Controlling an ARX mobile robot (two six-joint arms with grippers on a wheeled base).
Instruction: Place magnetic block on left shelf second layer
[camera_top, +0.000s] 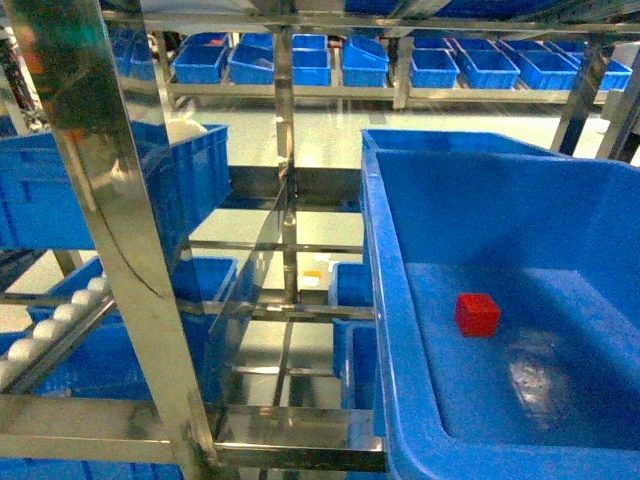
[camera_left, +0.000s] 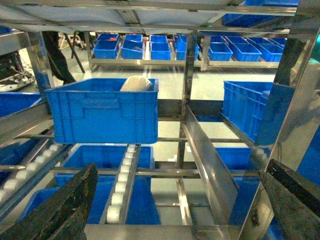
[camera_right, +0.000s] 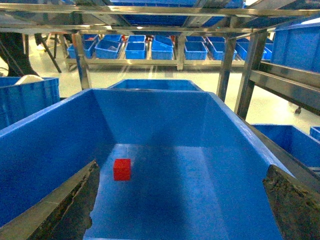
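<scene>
The magnetic block (camera_top: 477, 314) is a small red cube lying on the floor of a big blue crate (camera_top: 392, 300) on the right. In the right wrist view the block (camera_right: 122, 169) sits left of centre, just ahead of the left finger. My right gripper (camera_right: 182, 202) hangs open over the crate's near end, holding nothing. My left gripper (camera_left: 180, 200) is open and empty in front of the left shelf (camera_left: 150, 232). The tier ahead of it has a white roller track (camera_left: 122, 182). Neither gripper shows in the head view.
A blue crate (camera_left: 102, 112) with a white object inside stands at the far end of the roller tier. A steel divider rail (camera_left: 210, 160) and mirror-like posts (camera_top: 110, 200) frame the bay. More blue crates sit on lower tiers and on racks at the back (camera_top: 310, 62).
</scene>
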